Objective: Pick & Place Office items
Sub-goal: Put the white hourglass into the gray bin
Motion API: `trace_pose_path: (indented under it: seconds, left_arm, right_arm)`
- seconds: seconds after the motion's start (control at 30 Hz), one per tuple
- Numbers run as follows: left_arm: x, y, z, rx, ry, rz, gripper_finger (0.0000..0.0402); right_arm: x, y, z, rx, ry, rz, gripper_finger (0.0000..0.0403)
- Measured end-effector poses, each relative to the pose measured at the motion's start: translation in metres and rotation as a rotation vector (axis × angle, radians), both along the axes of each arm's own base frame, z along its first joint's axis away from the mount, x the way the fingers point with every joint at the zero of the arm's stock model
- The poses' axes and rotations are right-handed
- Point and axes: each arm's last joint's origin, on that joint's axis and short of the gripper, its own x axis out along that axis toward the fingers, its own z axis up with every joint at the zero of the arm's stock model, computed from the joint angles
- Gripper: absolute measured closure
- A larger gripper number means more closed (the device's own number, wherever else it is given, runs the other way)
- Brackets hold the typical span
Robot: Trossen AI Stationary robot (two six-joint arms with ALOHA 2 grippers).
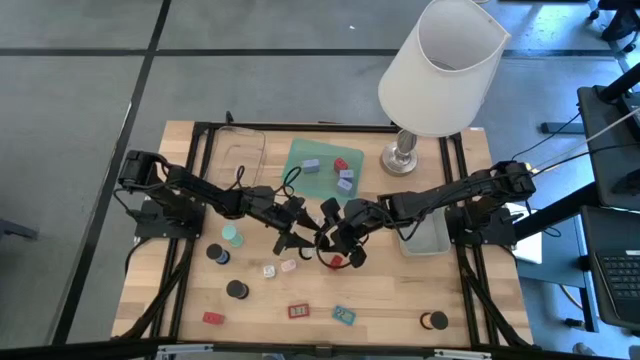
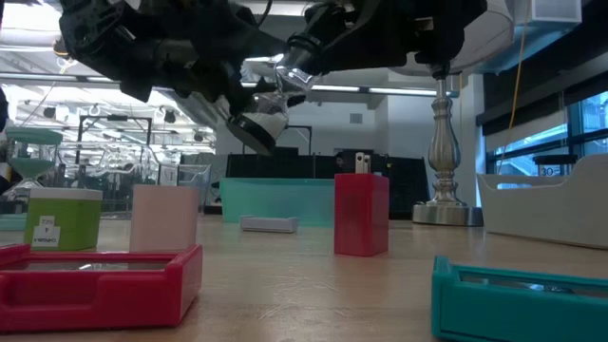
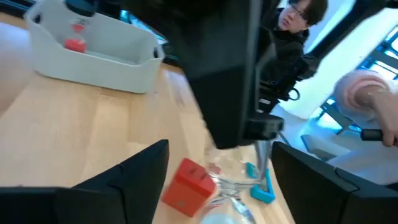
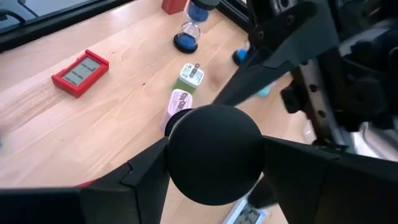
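Observation:
A sand timer with black round caps and a clear glass body point(image 2: 261, 123) hangs in the air over the table's middle, between my two grippers. My right gripper point(image 4: 214, 155) is shut on it. My left gripper point(image 3: 221, 155) is open; its fingers stand on either side of the glass body point(image 3: 231, 186) without touching it. In the high view the left gripper point(image 1: 297, 238) and the right gripper point(image 1: 333, 243) meet tip to tip. A red block point(image 3: 186, 186) stands on the table below them. Lavender point(image 4: 177, 102) and white-green point(image 4: 191, 76) blocks lie nearby. My right gripper pinches one black round cap point(image 4: 214, 149) of the sand timer between its two fingers point(image 4: 146, 165), which sit on opposite sides of the cap's rim. The cap's flat face turns toward the wrist. The timer is lifted clear of the table and lies tilted.
A green tray point(image 1: 300, 185) holding several blocks, a clear tray point(image 1: 240, 160) and the lamp's base point(image 1: 402, 158) stand at the far side. A grey tray point(image 1: 425, 240) is under the right arm. Loose pieces lie along the near side: red point(image 1: 299, 311) and teal point(image 1: 345, 315) rectangles. A mint cap is at the left, mid-table.

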Motion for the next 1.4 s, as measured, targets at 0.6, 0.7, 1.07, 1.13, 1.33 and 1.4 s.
trace_pose_path:
  seconds: [0.6,0.7,1.07,1.13,1.33,1.4]
  left_arm:
    - [-0.003,0.046,-0.006,-0.016,0.058,0.102,0.0107]
    - [-0.003,0.047,-0.005,-0.015,0.055,0.106,0.0107]
    - [-0.003,0.047,-0.004,-0.015,0.047,0.106,0.0107]
    - [-0.003,0.047,-0.004,-0.019,0.048,0.107,0.0107]
    - [-0.003,0.047,-0.005,-0.032,0.052,0.11,0.0107]
    - [-0.003,0.046,-0.004,-0.033,0.052,0.109,0.0107]
  right_arm:
    - [-0.089,-0.016,0.05,0.177,0.335,-0.594,0.0175]
    - [-0.116,-0.021,0.06,0.288,0.401,-0.771,0.0175]
    - [-0.175,-0.025,0.058,0.34,0.597,-1.371,0.018]
    - [-0.173,-0.025,0.056,0.325,0.572,-1.416,0.018]
    - [-0.163,-0.027,0.046,0.232,0.587,-1.425,0.018]
    - [-0.16,-0.028,0.043,0.194,0.607,-1.418,0.018]
